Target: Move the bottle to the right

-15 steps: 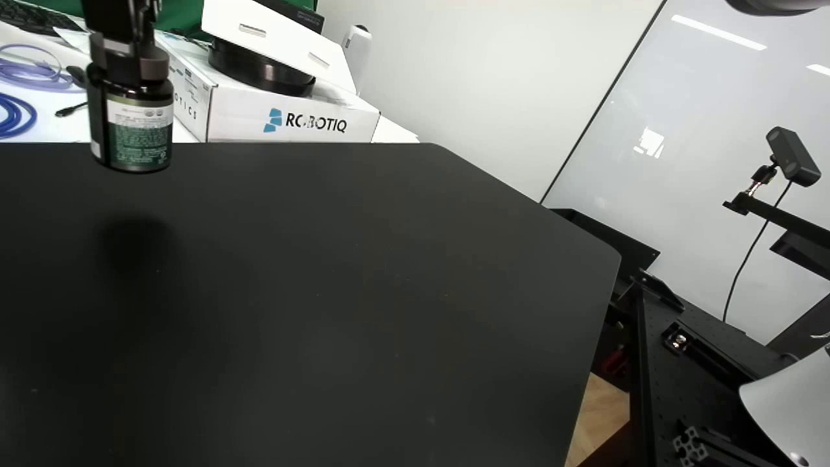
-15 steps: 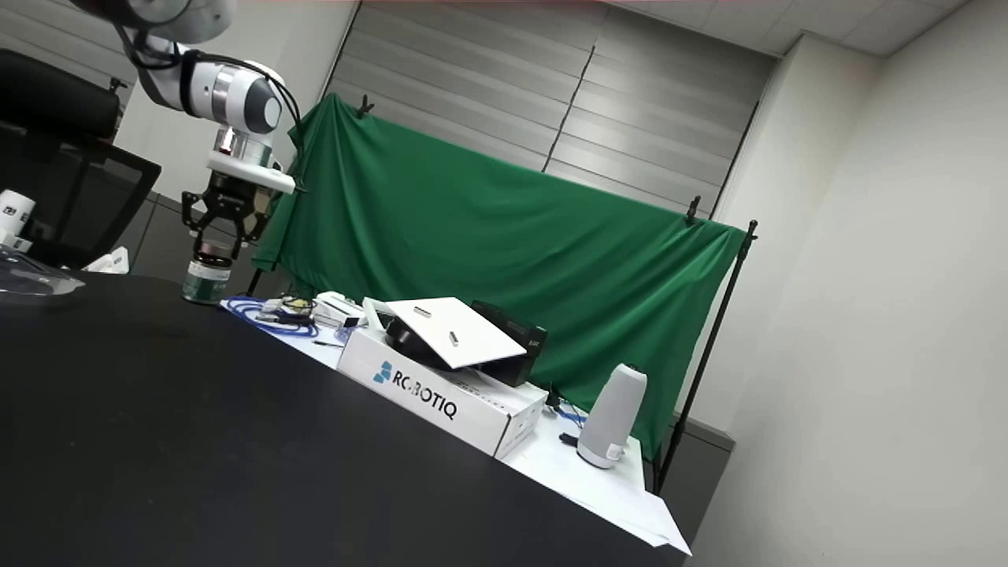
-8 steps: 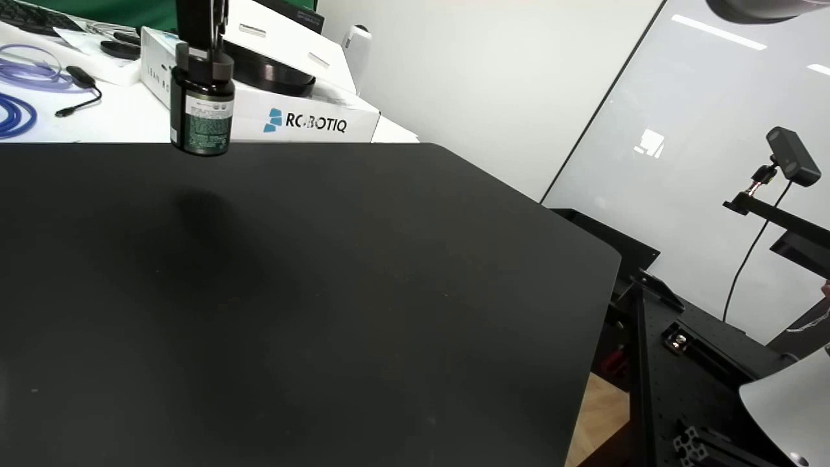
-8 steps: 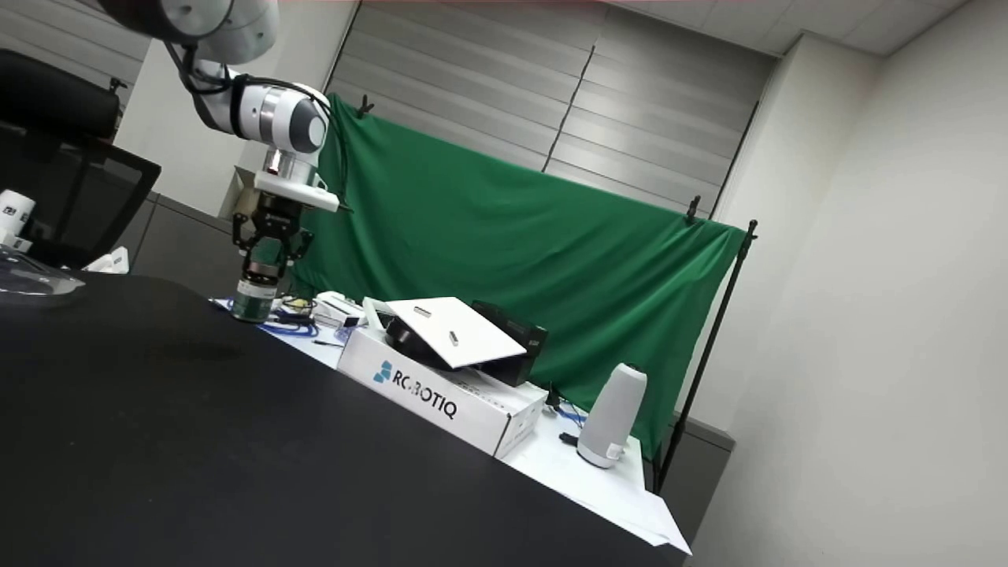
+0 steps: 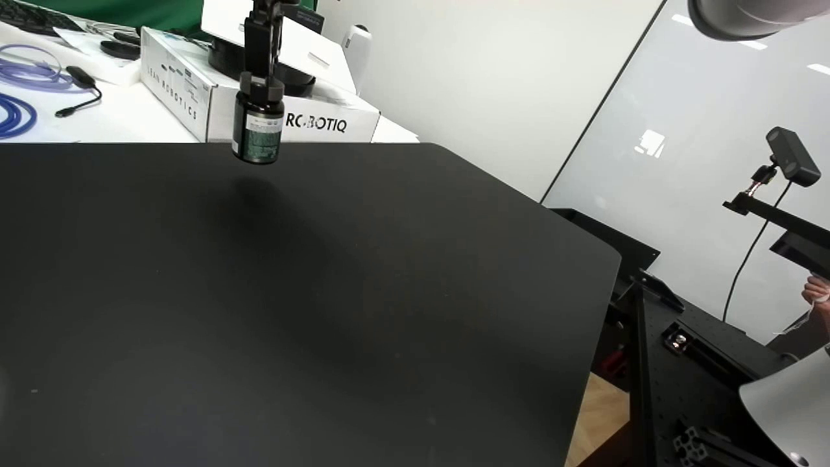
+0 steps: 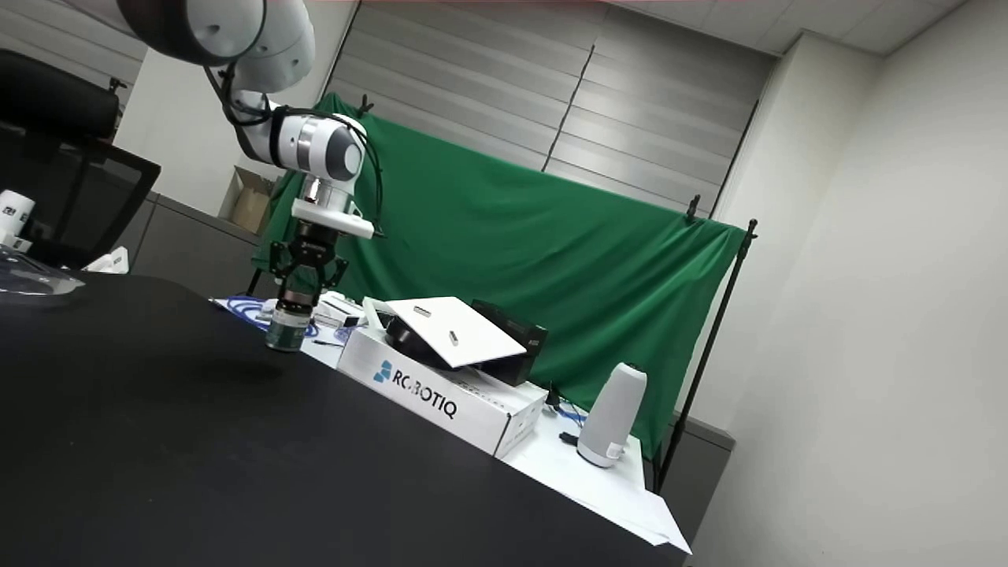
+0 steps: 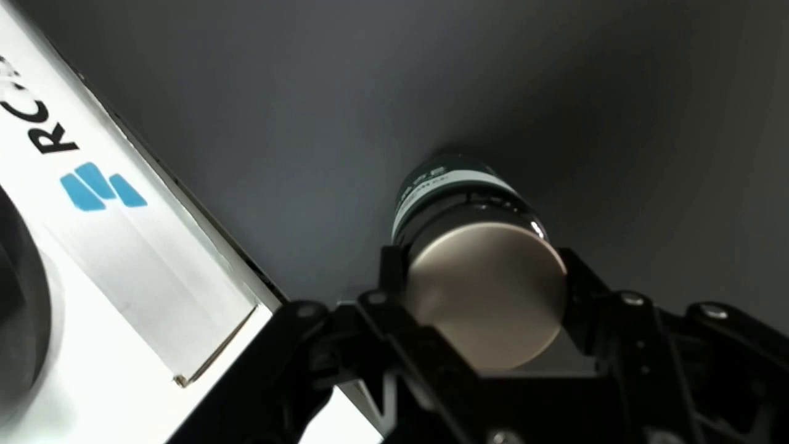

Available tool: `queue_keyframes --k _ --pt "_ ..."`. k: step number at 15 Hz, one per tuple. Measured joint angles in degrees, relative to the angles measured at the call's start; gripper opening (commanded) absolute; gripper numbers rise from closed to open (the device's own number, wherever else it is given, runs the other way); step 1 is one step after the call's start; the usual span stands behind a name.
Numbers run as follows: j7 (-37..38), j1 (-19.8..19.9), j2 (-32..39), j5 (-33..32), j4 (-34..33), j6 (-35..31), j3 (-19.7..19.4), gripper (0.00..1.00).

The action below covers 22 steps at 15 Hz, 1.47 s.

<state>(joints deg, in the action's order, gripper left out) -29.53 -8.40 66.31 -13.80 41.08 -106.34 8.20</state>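
Note:
The bottle (image 5: 262, 136) is dark with a green and white label and a brownish lid. It hangs nearly upright above the black table (image 5: 389, 292), with its shadow below it. It also shows in an exterior view (image 6: 287, 332), slightly tilted there. My gripper (image 5: 262, 89) points down and is shut on the bottle's lid. In the wrist view my gripper (image 7: 484, 271) has one finger on each side of the round lid, and the bottle's label shows beyond it. The bottle's base is hidden in the wrist view.
A white printed cardboard box (image 6: 429, 398) with a white plate (image 6: 461, 331) on it stands beyond the table edge. Blue cables (image 5: 13, 117) lie on the white table behind. A pale speaker-like cylinder (image 6: 613, 417) stands there. A hand (image 5: 817, 290) shows at the right edge.
My gripper has carried the bottle to the right in both exterior views, now in front of the white box in one of them. A person's hand has come into view at the right edge.

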Motion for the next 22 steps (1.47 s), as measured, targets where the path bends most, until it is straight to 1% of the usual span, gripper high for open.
queue_keyframes --k 8,17,18,19,21,22 --pt "0.0 3.1 1.8 0.2 0.0 0.5 -0.4 0.36" --pt "0.0 3.7 3.2 0.3 0.0 0.2 -0.4 0.36" --pt "0.0 3.7 3.2 0.3 0.0 0.2 -0.4 0.86" --pt "0.0 3.7 3.2 0.3 0.0 0.2 -0.4 0.86" --pt "-0.2 3.7 3.2 0.3 0.0 0.1 -0.2 0.98" --pt "-0.5 3.6 3.1 0.3 -0.1 0.0 0.0 1.00"
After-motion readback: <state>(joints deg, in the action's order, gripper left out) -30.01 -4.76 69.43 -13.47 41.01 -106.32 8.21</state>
